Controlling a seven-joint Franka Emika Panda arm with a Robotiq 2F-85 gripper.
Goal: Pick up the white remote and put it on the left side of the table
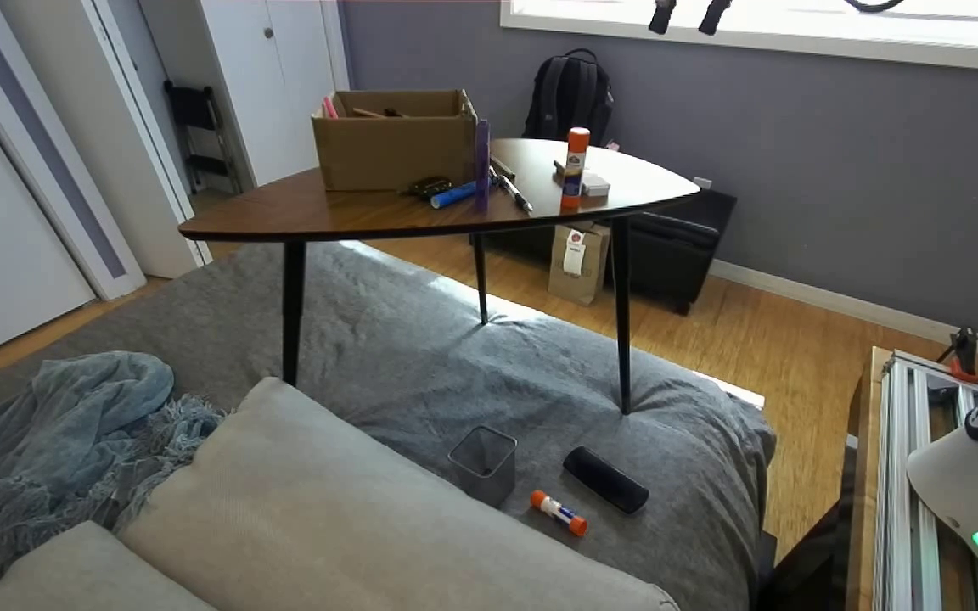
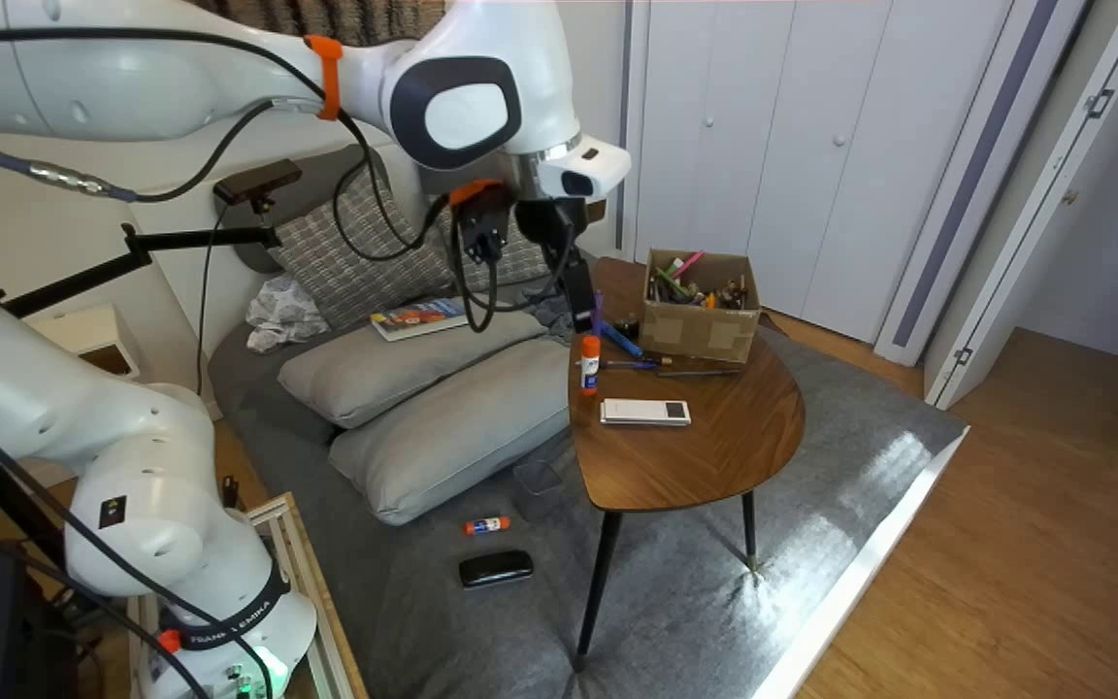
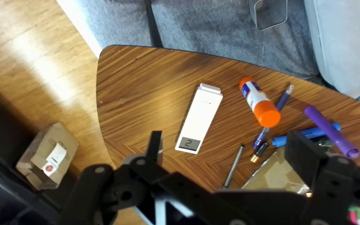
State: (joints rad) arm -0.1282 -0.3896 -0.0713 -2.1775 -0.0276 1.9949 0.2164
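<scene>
The white remote (image 3: 200,117) lies flat on the dark brown wooden table (image 3: 136,87), with a small grey display at one end. In an exterior view the remote (image 2: 644,412) lies near the table's (image 2: 695,471) rounded end. In an exterior view the remote (image 1: 597,184) is partly hidden behind a glue stick, on the table (image 1: 251,208). My gripper (image 3: 225,148) is open and empty above the table, its fingers wide apart. Its fingertips (image 1: 689,17) show at the top edge of an exterior view, well above the tabletop. The gripper (image 2: 578,296) also shows side-on.
An orange-capped glue stick (image 3: 259,101) stands upright beside the remote. Pens, a blue marker (image 3: 308,133), an upright purple marker (image 3: 331,131) and a filled cardboard box (image 2: 700,325) are on the table. A black case (image 2: 496,568), another glue stick (image 2: 487,525) and a mesh cup (image 1: 483,467) lie below.
</scene>
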